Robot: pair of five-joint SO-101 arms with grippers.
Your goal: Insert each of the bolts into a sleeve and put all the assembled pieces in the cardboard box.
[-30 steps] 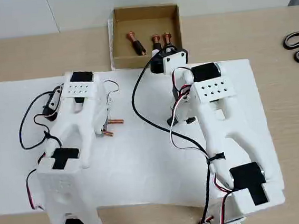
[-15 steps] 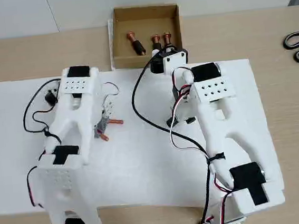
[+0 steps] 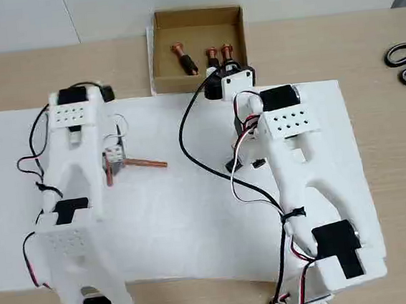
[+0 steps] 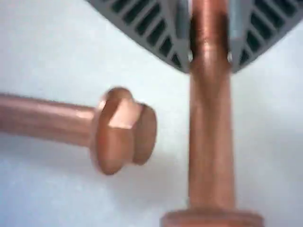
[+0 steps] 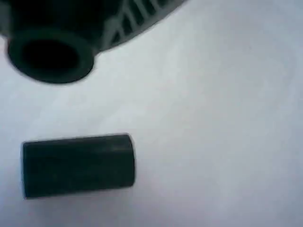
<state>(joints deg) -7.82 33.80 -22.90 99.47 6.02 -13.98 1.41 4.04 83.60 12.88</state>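
Mid-assembly I'd say: left tool (image 4: 209, 49) is clamped on a bolt (image 4: 209, 142), left-middle of the overhead shot, with a second bolt (image 3: 146, 163) lying just beside it. Right tool (image 5: 61, 28) seems to be gripping a sleeve (image 5: 49, 59) near centre. Next up is probably lining the bolt up with the sleeve's open end

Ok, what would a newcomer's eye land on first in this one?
Probably the copper bolt clamped in the left gripper over the white sheet, with a second bolt lying beside it. The right gripper holds a black sleeve near a spare sleeve on the sheet. Three assembled pieces lie in the cardboard box beyond.
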